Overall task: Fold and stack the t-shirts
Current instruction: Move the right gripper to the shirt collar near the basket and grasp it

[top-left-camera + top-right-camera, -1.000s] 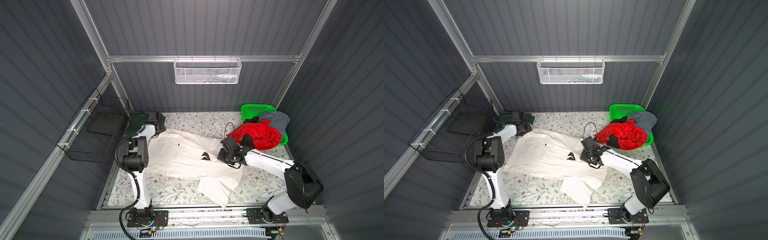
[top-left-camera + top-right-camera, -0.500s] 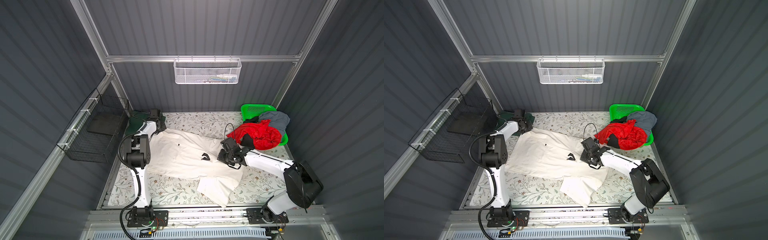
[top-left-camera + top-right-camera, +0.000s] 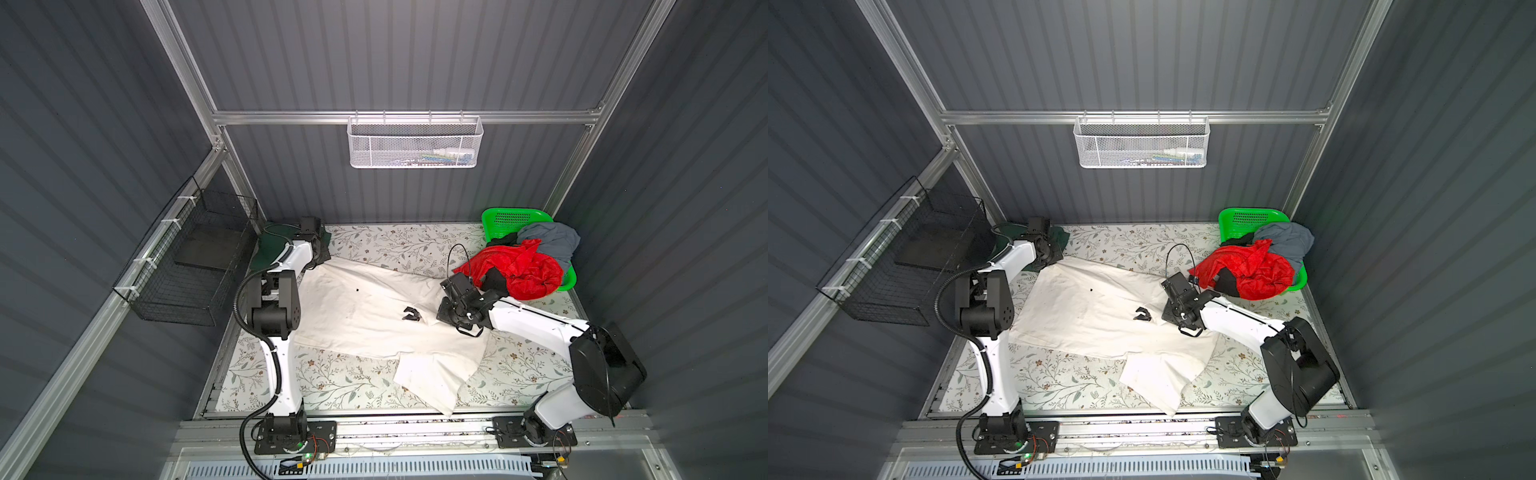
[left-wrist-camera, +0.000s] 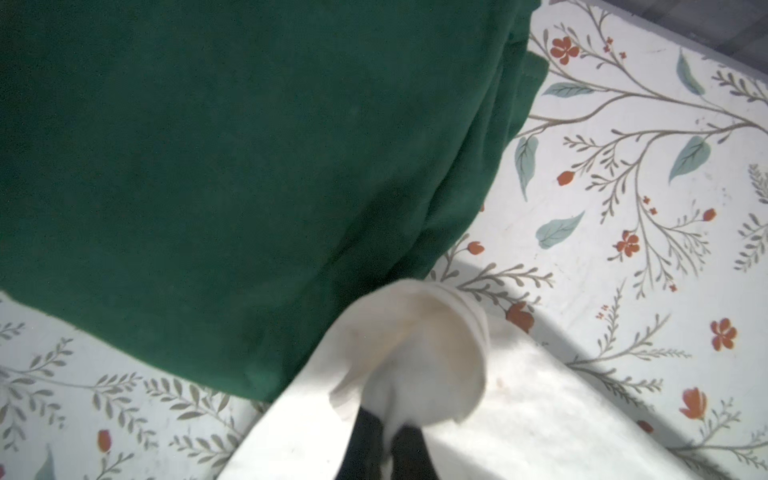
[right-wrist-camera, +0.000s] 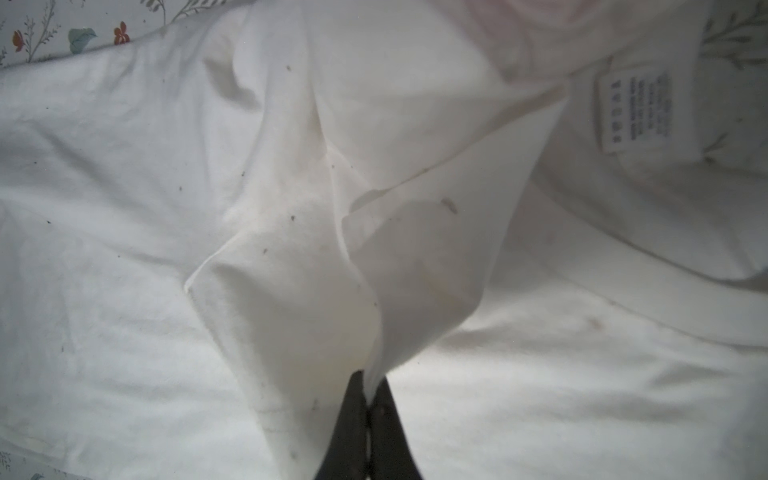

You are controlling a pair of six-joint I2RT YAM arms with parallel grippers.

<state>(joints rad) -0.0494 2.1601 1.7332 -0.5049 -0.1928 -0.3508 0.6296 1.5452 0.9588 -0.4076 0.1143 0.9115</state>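
White shirt (image 3: pixel 365 307), spread mid-bench. Left tool (image 4: pixel 388 434) clenched on its far-left corner; right tool (image 5: pixel 369 401) clenched on a raised fold. Step: folding. Next: probably open both tools.

Bare table (image 3: pixel 328 376) near left and far middle. Basket (image 3: pixel 512 217) blocks far right; green shirt (image 3: pixel 262 255) far left.
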